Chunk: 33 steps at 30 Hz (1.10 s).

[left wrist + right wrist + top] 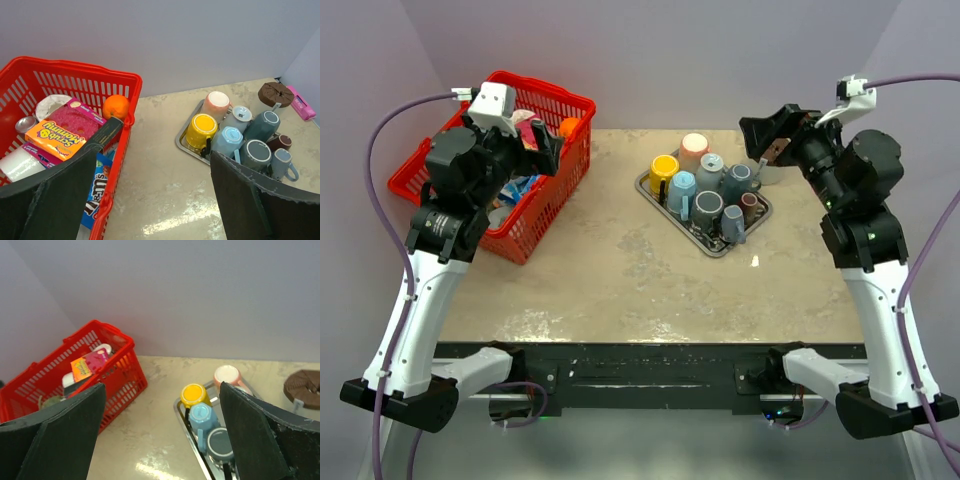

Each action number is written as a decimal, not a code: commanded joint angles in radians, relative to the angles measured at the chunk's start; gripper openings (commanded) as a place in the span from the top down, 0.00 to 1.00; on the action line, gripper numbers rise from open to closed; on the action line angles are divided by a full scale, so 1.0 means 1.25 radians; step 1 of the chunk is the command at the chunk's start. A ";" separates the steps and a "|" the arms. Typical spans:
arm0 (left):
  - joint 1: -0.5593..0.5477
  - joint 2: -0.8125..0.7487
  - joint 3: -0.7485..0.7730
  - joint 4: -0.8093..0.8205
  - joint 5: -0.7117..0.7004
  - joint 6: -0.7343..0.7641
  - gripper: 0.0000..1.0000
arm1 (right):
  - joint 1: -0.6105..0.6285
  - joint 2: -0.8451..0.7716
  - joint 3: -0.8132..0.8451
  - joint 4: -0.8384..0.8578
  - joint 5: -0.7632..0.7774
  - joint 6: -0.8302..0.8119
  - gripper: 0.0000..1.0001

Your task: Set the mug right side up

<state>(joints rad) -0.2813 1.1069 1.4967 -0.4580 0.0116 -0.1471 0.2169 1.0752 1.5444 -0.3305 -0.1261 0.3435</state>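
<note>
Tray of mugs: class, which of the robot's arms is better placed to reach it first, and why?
Right, probably. The right gripper hangs open near the far right corner of the tray, while the left gripper, also open, sits over the red basket across the table.

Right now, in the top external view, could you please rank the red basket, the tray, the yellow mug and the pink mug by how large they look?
1. red basket
2. tray
3. yellow mug and pink mug: they look about alike, so I will not rank them.
</note>
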 commanded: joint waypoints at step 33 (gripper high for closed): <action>-0.100 0.051 -0.274 0.291 0.183 -0.203 0.01 | 0.112 0.260 -0.395 0.013 0.172 -0.020 0.28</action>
<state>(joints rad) -0.4065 1.1961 1.1778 -0.1780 0.3130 -0.3710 0.3313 1.3746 1.0618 -0.4362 0.0196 0.2924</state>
